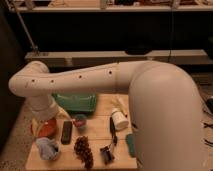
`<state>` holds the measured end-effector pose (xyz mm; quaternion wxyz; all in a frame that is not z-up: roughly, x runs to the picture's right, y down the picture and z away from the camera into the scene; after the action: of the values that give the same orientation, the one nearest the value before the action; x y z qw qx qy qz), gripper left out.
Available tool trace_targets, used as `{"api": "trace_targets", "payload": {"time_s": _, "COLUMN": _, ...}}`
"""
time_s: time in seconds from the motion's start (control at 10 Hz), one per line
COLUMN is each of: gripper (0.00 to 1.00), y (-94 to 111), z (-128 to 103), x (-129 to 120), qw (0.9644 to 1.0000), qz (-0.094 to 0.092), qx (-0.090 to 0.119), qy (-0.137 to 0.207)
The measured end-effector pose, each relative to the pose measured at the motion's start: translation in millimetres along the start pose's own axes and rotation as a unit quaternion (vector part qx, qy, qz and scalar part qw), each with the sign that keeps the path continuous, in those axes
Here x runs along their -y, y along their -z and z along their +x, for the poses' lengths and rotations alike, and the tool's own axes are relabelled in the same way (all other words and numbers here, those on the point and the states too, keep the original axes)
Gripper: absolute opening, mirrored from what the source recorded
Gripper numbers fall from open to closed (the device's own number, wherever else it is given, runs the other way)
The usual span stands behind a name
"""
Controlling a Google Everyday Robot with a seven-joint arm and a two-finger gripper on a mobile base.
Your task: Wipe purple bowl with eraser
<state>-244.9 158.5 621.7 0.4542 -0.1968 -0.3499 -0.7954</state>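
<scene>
The eraser (66,132), a dark flat block, lies on the wooden table (100,131) just right of the orange-red bowl. My arm sweeps across the view from the right and bends down at the left. The gripper (55,114) hangs below that bend, above the orange-red bowl's far edge and a little up and left of the eraser. It is open and holds nothing. The purple bowl is hidden behind my arm on the right.
An orange-red bowl (47,127) and a crumpled cloth (46,148) sit at the left. A green tray (76,102) stands behind. A small cup (80,121), grapes (84,150), a black clip tool (107,152), a white bottle (119,119) and a teal sponge (130,144) lie nearby.
</scene>
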Motion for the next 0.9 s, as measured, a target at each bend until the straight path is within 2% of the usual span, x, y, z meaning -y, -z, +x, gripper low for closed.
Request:
{"api": "trace_targets", "payload": {"time_s": 0.2, "gripper": 0.80, "y": -9, "z": 5, "x": 18, "qw": 0.9999, "qz": -0.004, "qx": -0.003, "qy": -0.009}}
{"api": "trace_targets", "payload": {"time_s": 0.3, "gripper": 0.80, "y": -13, "z": 10, "x": 17, "qw": 0.9998, "qz": -0.004, "qx": -0.003, "qy": -0.020}}
{"api": "trace_targets", "payload": {"time_s": 0.5, "gripper": 0.80, "y": -17, "z": 11, "x": 4, "qw": 0.9992, "qz": -0.002, "qx": 0.000, "qy": -0.040}}
{"api": "trace_targets", "payload": {"time_s": 0.7, "gripper": 0.80, "y": -21, "z": 13, "x": -7, "qw": 0.9958, "qz": -0.003, "qx": 0.001, "qy": -0.092}}
{"api": "trace_targets", "payload": {"time_s": 0.9, "gripper": 0.80, "y": -26, "z": 14, "x": -16, "qw": 0.9932, "qz": 0.002, "qx": 0.000, "qy": -0.116}}
